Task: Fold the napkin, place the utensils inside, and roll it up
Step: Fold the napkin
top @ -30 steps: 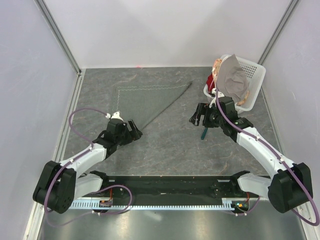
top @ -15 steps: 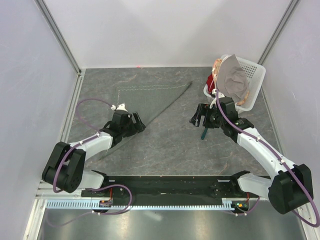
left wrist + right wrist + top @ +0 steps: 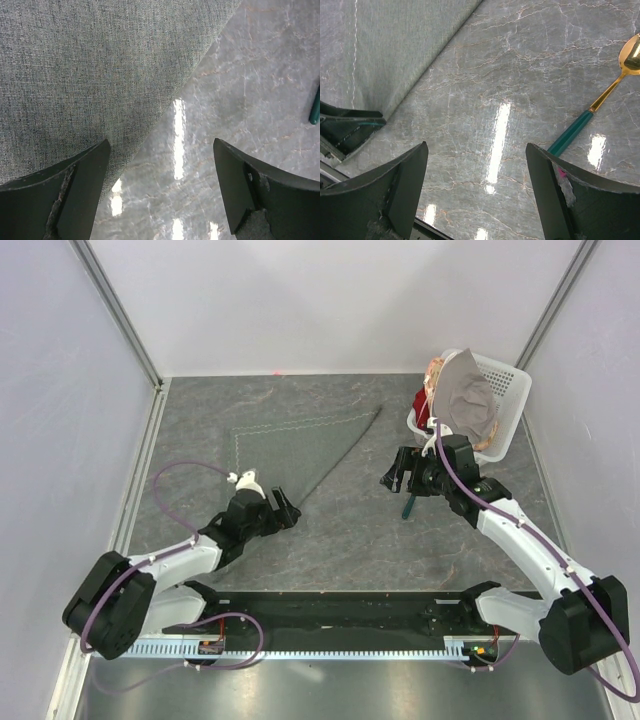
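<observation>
The dark grey-green napkin (image 3: 285, 445) lies flat on the table, folded into a triangle with its long diagonal edge facing right; it also fills the upper left of the left wrist view (image 3: 85, 65). My left gripper (image 3: 287, 510) hovers open over that diagonal edge, one finger above the cloth, the other above bare table, nothing held (image 3: 160, 145). The spoon (image 3: 600, 100) has a gold bowl and a teal handle and lies beneath my right gripper (image 3: 476, 145). That gripper (image 3: 392, 472) is open and empty above bare table; only the spoon's handle (image 3: 408, 506) shows beneath the arm.
A white basket (image 3: 512, 390) stands at the back right, holding a paler grey-beige cloth (image 3: 465, 400) and a red item (image 3: 421, 400). Grey walls close in the table on three sides. The arms' black base rail (image 3: 330, 610) runs along the near edge.
My left gripper has swung forward and back toward the near right along the napkin's diagonal edge, staying open. The right arm and spoon have not moved.
</observation>
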You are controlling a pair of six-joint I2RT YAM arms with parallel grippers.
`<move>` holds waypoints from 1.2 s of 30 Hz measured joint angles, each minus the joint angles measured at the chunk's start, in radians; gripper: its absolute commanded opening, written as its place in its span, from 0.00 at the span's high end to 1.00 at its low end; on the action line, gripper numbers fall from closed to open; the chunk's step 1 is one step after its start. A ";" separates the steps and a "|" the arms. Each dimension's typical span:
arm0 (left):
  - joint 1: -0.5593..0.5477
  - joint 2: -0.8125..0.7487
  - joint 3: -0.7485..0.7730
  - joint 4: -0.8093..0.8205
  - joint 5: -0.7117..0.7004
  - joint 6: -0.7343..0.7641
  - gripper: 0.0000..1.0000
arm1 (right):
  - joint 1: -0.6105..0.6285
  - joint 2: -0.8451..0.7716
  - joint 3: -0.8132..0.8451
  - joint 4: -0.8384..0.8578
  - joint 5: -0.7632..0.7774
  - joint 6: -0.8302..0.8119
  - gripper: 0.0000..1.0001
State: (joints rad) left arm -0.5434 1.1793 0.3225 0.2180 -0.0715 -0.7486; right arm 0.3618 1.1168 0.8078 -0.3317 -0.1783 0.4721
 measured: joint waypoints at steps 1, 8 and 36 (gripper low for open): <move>-0.015 -0.009 -0.004 -0.004 -0.008 -0.010 0.08 | 0.000 -0.002 0.000 -0.001 0.000 0.000 0.12; -0.067 -0.036 0.027 -0.105 -0.015 -0.029 0.05 | 0.000 -0.006 0.000 -0.009 0.002 0.000 0.12; 0.513 0.912 1.307 -0.686 0.010 0.516 0.55 | 0.000 0.094 0.063 -0.036 0.065 -0.020 0.12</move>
State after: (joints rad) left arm -0.0303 2.0914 1.6291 -0.4675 -0.0612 -0.2325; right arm 0.3614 1.2110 0.8707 -0.3676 -0.1135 0.4522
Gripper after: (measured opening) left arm 0.463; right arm 0.881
